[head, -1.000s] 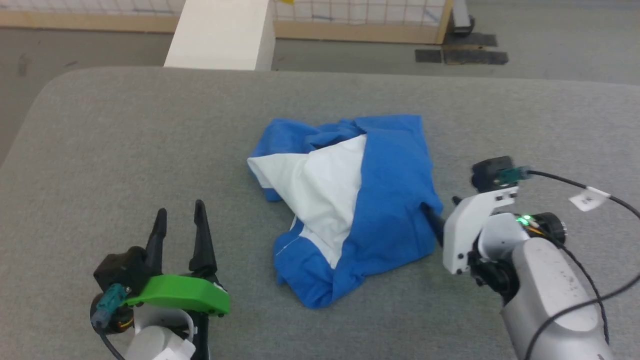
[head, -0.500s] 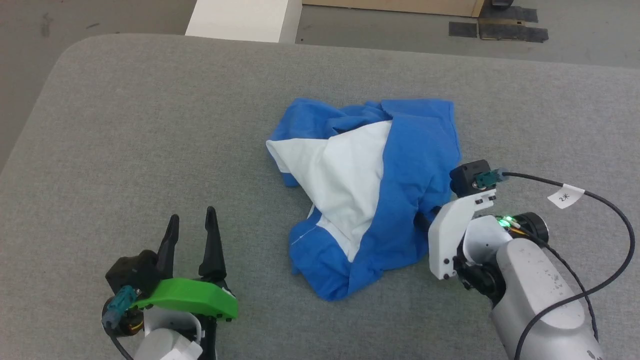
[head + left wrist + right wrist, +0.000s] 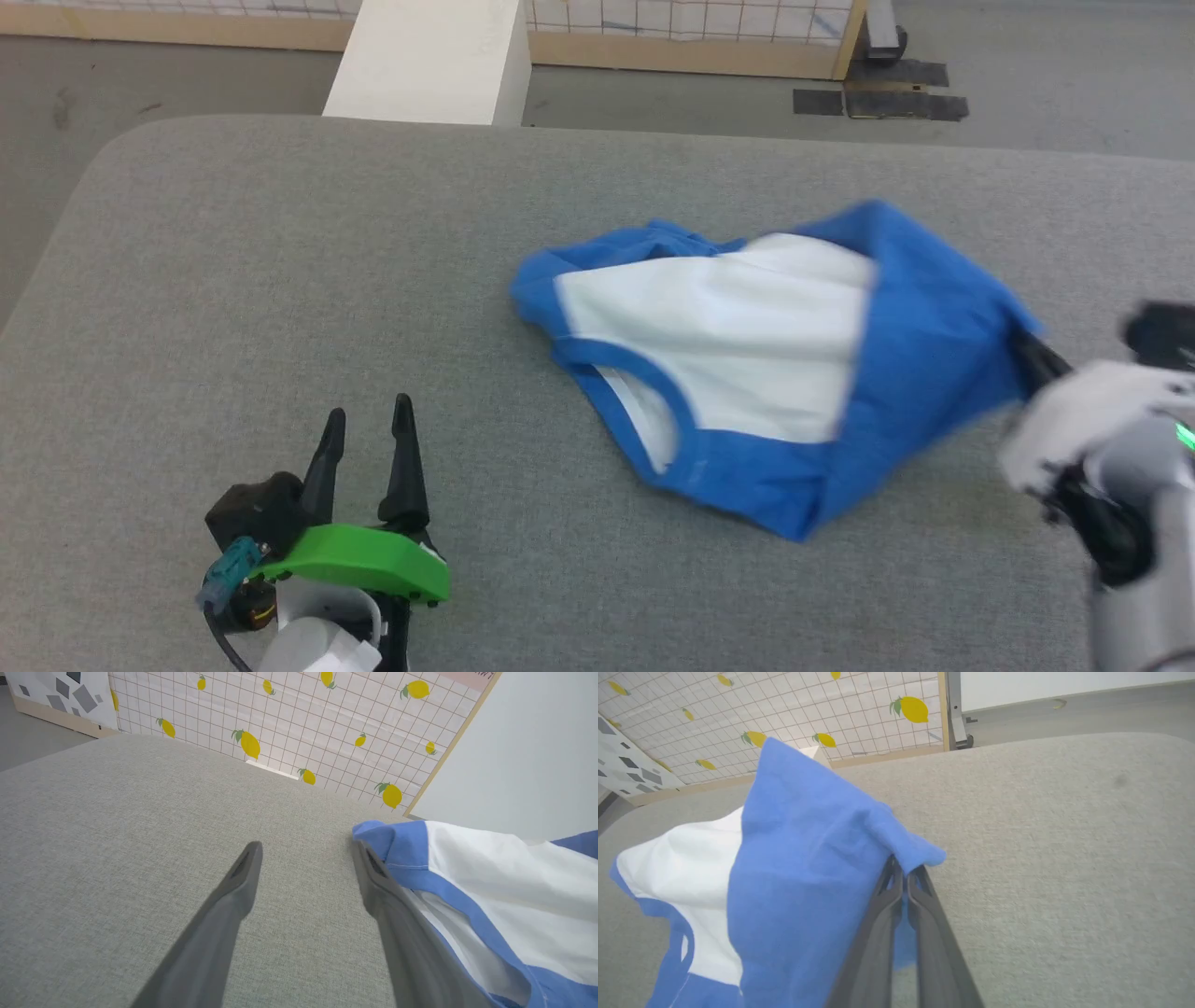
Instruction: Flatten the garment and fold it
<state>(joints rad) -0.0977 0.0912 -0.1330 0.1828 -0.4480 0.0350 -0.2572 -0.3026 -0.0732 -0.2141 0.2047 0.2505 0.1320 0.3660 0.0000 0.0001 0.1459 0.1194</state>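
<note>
Since a second ago the right gripper (image 3: 1030,353) has pressed its fingers together on the blue right edge of the garment (image 3: 747,364) and pulled it toward the robot's right, so the bunched heap now lies stretched wide. From the head camera I see the top spread across the middle-right of the grey padded table (image 3: 280,280). Its big white panel faces up, framed by royal blue, with a curved blue-trimmed opening at the near left and loose folds along the far edge. The right arm is blurred. The left gripper (image 3: 370,411) sits at the lower left with its fingers spread, holding nothing, well apart from the cloth. A white box (image 3: 429,61) stands beyond the table's far edge on a grey floor (image 3: 1046,56). From the left wrist I see the cloth's blue-and-white left end lying on the table past the right-hand finger, and a lemon-print grid wall (image 3: 303,718) behind. From the right wrist I see the two dark fingers shut on a blue corner, and the cloth rises from the table into that pinch.
</note>
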